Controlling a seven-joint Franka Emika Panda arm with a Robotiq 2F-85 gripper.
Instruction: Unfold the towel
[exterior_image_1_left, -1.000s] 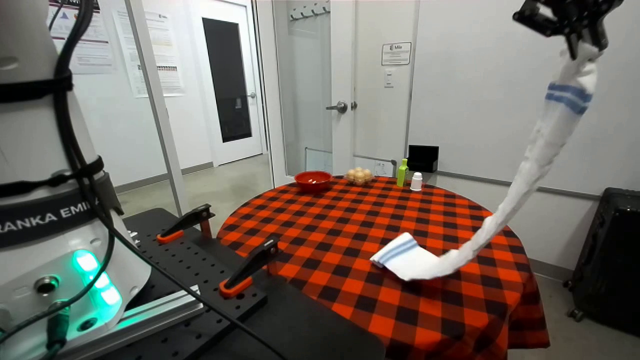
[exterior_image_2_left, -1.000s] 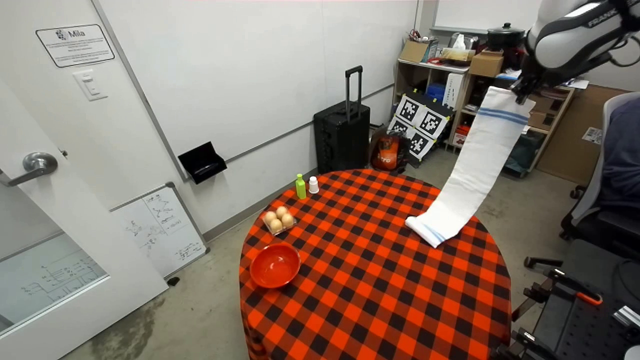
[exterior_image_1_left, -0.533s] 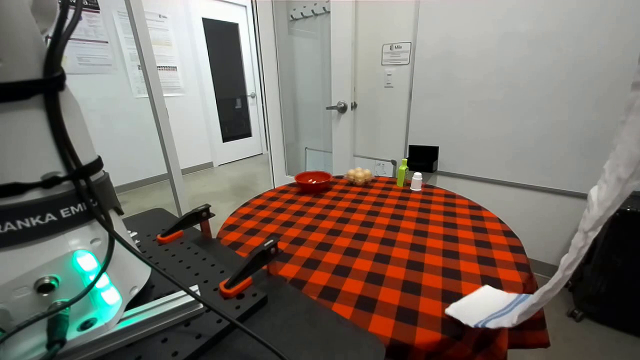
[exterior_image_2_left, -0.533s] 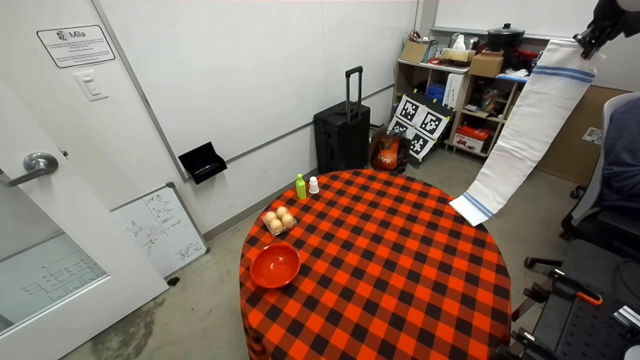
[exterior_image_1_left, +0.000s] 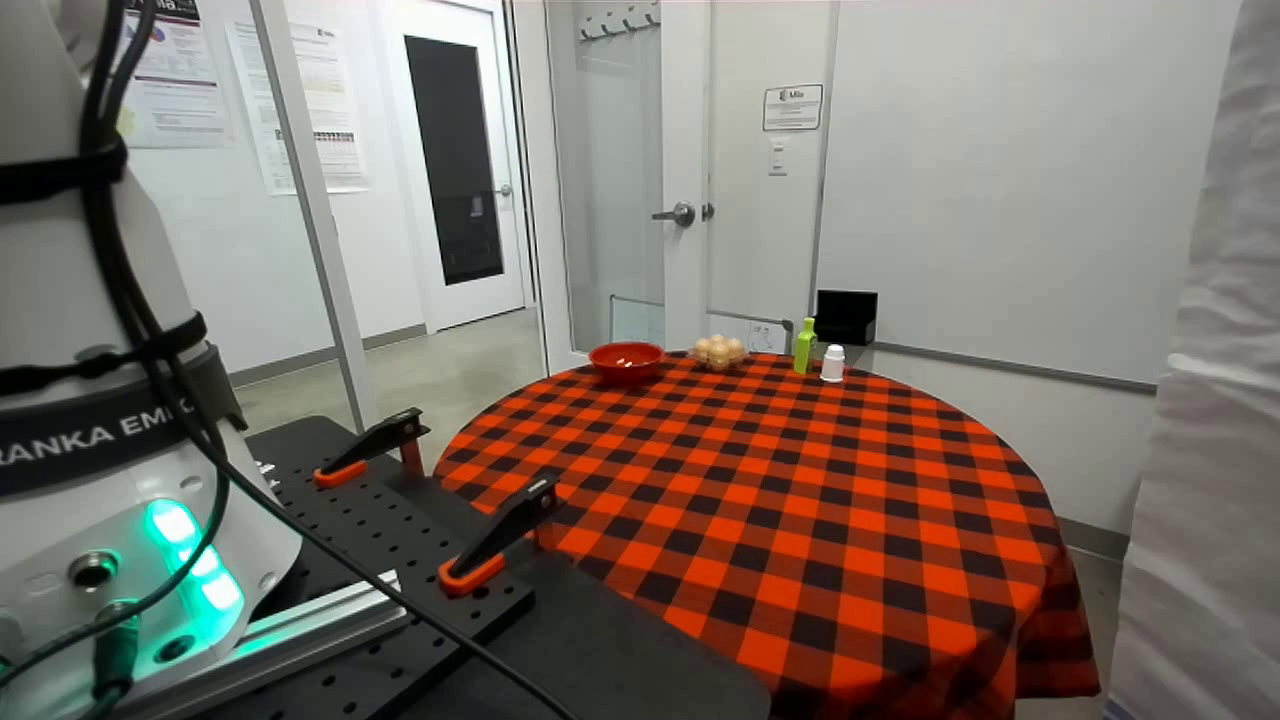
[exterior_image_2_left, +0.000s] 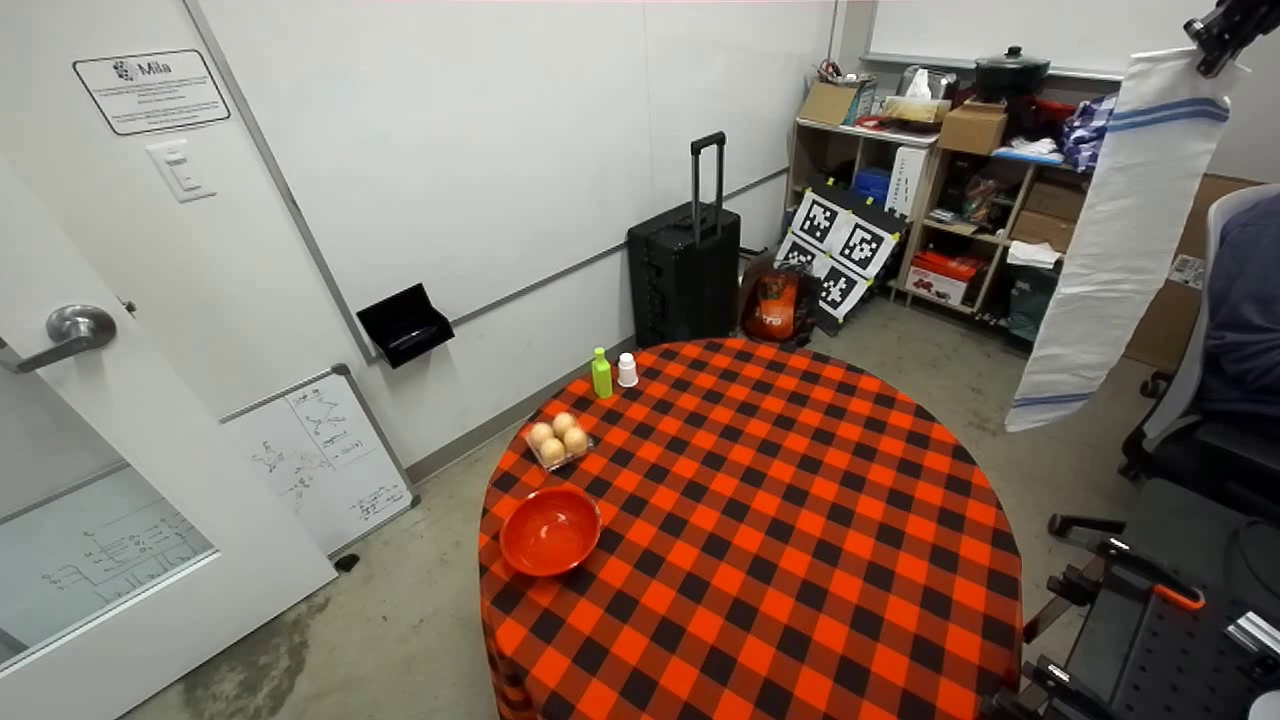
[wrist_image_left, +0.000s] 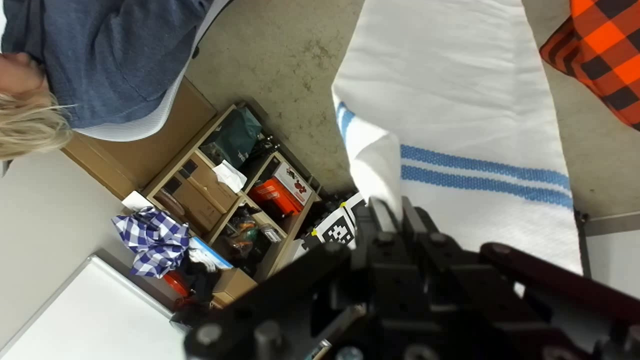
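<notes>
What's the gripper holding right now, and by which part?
The white towel, pinched by the gripper in a fold near one corner of its upper, blue-striped end.

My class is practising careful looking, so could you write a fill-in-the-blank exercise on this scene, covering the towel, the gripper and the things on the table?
1. The gripper holds the white towel, whose stripes are ____ in colour.
2. Of the towel and the bowl, only the ____ rests on the checked tablecloth.
3. In an exterior view, the eggs can be counted: there are ____.
4. The bottle beside the white container is ____ in colour.

Missing words: blue; bowl; four; green.
</notes>
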